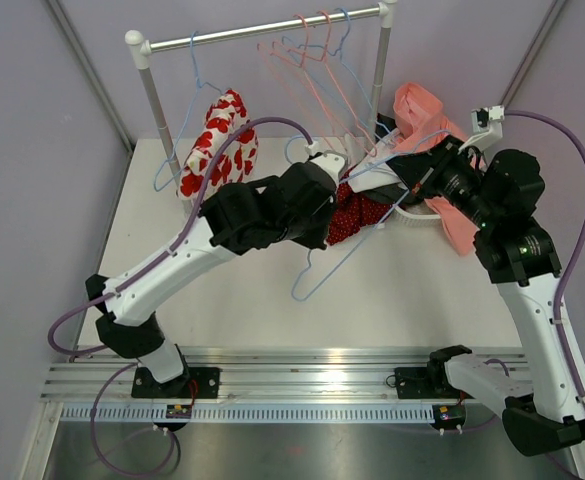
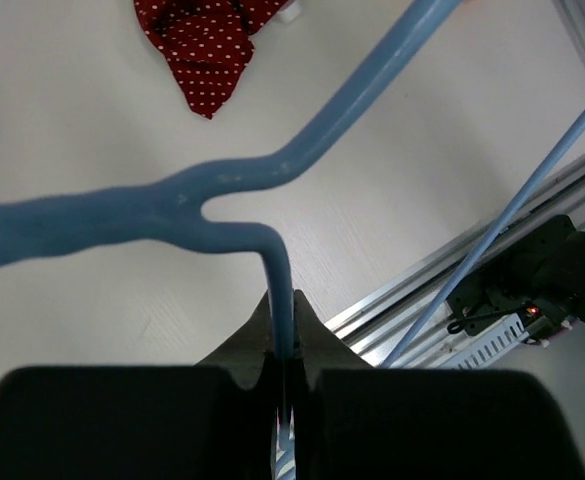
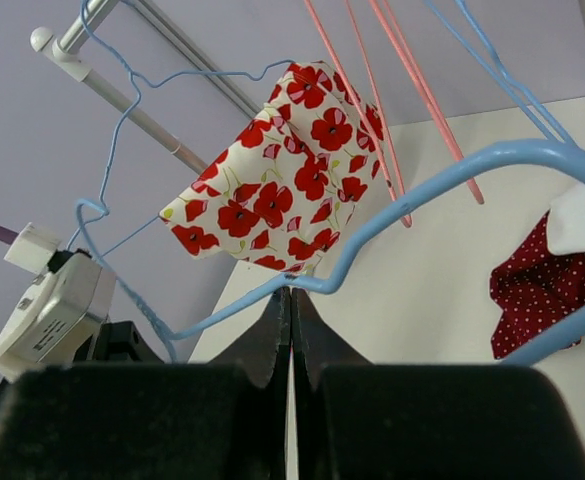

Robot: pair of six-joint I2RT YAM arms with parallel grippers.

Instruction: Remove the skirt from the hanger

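The red polka-dot skirt (image 1: 360, 212) lies bunched on the table between my two grippers, with a blue wire hanger (image 1: 322, 270) held clear above it. My left gripper (image 1: 328, 214) is shut on the hanger; in the left wrist view the blue wire (image 2: 222, 190) runs down into the shut gripper (image 2: 284, 302), with the skirt (image 2: 207, 45) beyond it. My right gripper (image 1: 409, 180) is shut, its tips (image 3: 291, 292) pinching the hanger wire (image 3: 422, 195). The skirt (image 3: 542, 290) lies to the left of it, with a white band on top.
A clothes rack (image 1: 262, 30) stands at the back with pink and blue hangers (image 1: 317, 60) and a poppy-print garment (image 1: 220, 145), which also shows in the right wrist view (image 3: 282, 190). Pink fabric (image 1: 427, 110) lies behind my right arm. A metal rail (image 1: 302, 370) runs along the near edge.
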